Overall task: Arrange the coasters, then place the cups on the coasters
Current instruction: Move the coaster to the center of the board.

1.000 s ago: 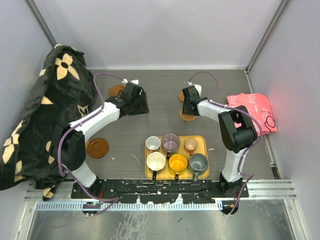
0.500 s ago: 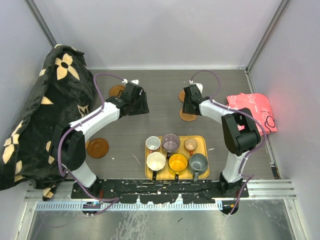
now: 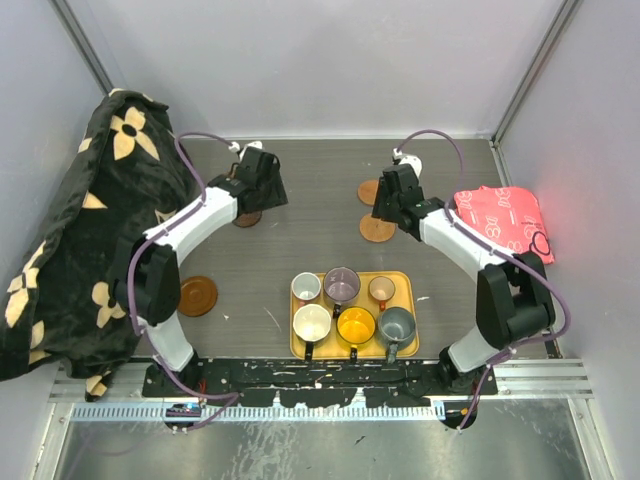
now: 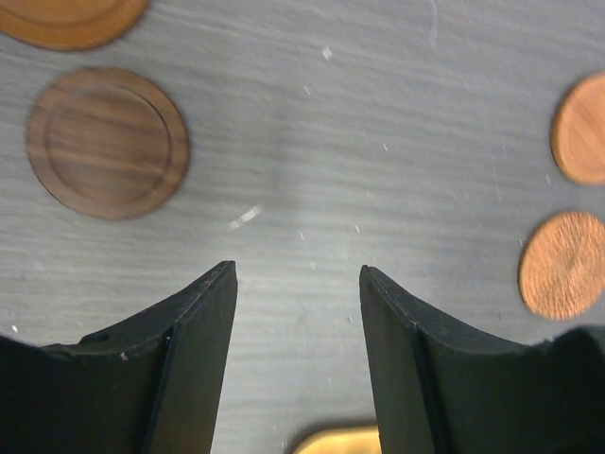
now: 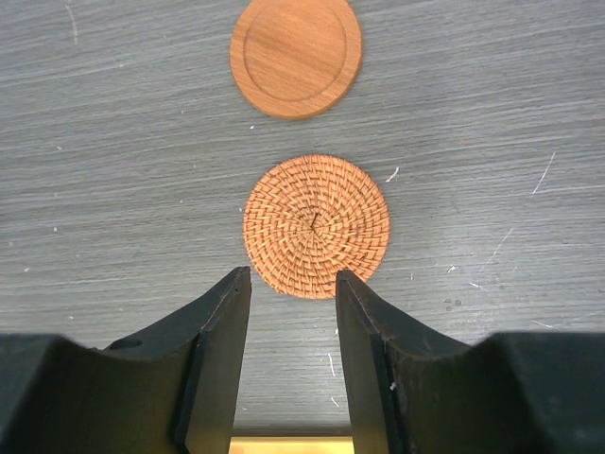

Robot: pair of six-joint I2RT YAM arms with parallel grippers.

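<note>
Worktop of grey wood-grain board fills the enclosure. A black plush blanket with cream flowers is heaped over its left side, and a crumpled pink cloth lies at its right edge. A rectangular yellow tray sits near the front centre. All six mugs stand on it in two rows: a small white mug, a purple-grey mug and a small brown mug behind, with a cream mug, an orange-yellow mug and a grey-green mug in front.

The left tool is over the back left of the worktop, jaws parted with only bare board between them. A dark brown rimmed wooden coaster lies flat ahead of it to the left, with the edge of an orange wooden coaster just beyond.

The right tool is at the back right, also parted and gripping nothing. A round woven rattan coaster lies just past its fingertips. A smooth orange rimmed coaster sits near that one, not touching it.

A reddish-brown rimmed coaster lies alone at the front left, beside the blanket.
</note>
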